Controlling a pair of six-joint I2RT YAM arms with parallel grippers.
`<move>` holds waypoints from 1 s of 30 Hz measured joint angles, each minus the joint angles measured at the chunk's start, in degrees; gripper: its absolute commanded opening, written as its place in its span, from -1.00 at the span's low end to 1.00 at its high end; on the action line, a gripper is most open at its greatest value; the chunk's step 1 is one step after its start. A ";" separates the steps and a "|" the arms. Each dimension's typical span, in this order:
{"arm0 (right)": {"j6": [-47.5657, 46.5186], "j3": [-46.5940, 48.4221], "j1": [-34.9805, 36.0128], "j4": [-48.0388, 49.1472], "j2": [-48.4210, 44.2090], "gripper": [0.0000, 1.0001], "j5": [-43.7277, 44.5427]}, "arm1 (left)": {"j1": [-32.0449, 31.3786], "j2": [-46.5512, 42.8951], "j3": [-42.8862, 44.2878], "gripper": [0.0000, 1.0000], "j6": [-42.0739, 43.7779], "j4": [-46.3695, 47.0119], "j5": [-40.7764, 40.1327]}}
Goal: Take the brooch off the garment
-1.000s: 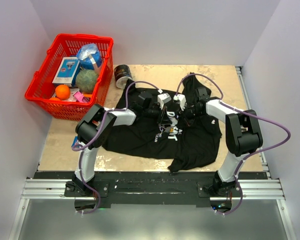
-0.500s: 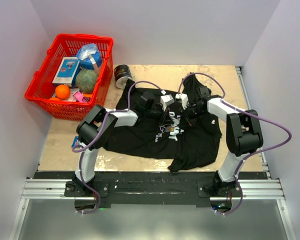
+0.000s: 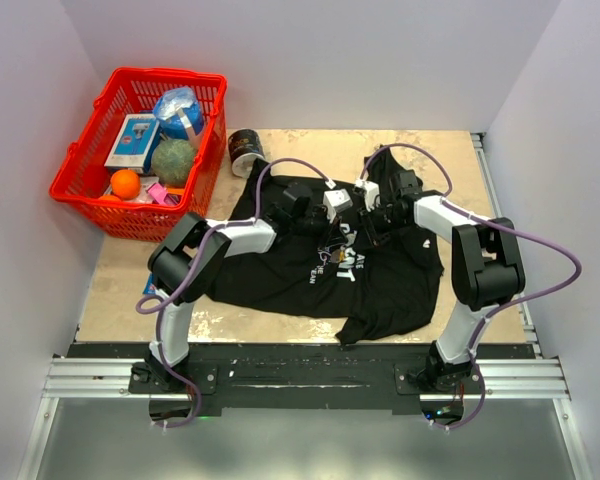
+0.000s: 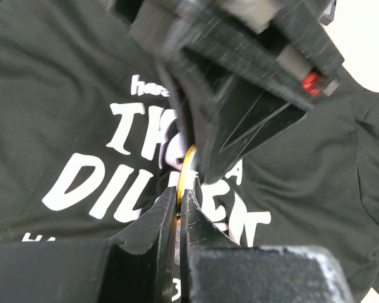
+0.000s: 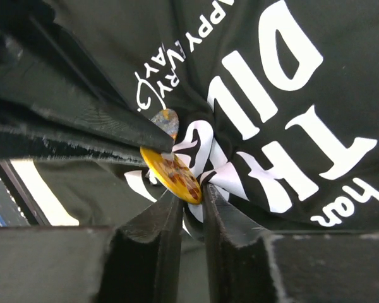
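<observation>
The garment [image 3: 280, 270], a black T-shirt with white lettering, lies spread on the table. Both grippers meet over its chest print. The brooch [image 5: 174, 172], a yellow disc with a brown pattern, stands on edge on a bunched fold of the garment [image 5: 341, 82]. My left gripper [image 4: 179, 192] is shut on the brooch's rim [image 4: 187, 165]; in the right wrist view its dark fingers [image 5: 82, 120] reach it from the left. My right gripper [image 5: 191, 192] sits right under the brooch, jaws slightly apart, a fabric fold at their tips. From above, the left gripper [image 3: 338, 222] and right gripper [image 3: 358, 222] only partly hide the brooch.
A red basket [image 3: 80, 190] with an orange, a green ball, a box and a blue bag stands at the far left. A dark can [image 3: 245, 152] sits beside it, just beyond the shirt. Walls close in the table's left, far and right sides.
Both grippers have risen slightly while staying together over the print. They now cover less of the lettering.
</observation>
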 measured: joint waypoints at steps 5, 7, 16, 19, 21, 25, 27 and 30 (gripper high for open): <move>2.05 0.00 0.48 0.70 0.20 -0.24 -0.02 | -1.07 -0.42 -0.04 -1.00 0.09 -0.02 -1.42; 2.62 0.00 0.83 0.79 0.22 -0.20 0.02 | -1.38 -0.52 -0.07 -1.00 0.52 -0.07 -2.05; 2.08 0.00 1.14 0.44 0.20 -0.09 -1.55 | -2.36 -3.45 -1.64 -1.00 4.63 -0.28 -6.88; 1.70 -0.02 1.14 0.50 0.20 -0.08 -1.70 | -2.47 -4.11 -1.79 -1.00 5.73 -0.68 -8.57; 1.51 -0.17 1.14 0.57 0.20 -0.09 -1.68 | -2.62 -4.13 -1.79 -1.00 6.12 -0.70 -9.53; 1.27 -0.59 1.14 0.57 0.20 -0.05 -1.20 | -2.80 -4.13 -1.81 -1.00 7.41 -1.25 -11.02; 1.22 -0.59 1.14 0.50 0.20 -0.01 -0.74 | -2.86 -4.13 -1.81 -1.00 7.87 -1.42 -11.56; 0.87 -0.72 1.14 0.52 0.17 0.01 -0.07 | -3.02 -4.13 -1.81 -1.00 8.61 -1.40 -12.15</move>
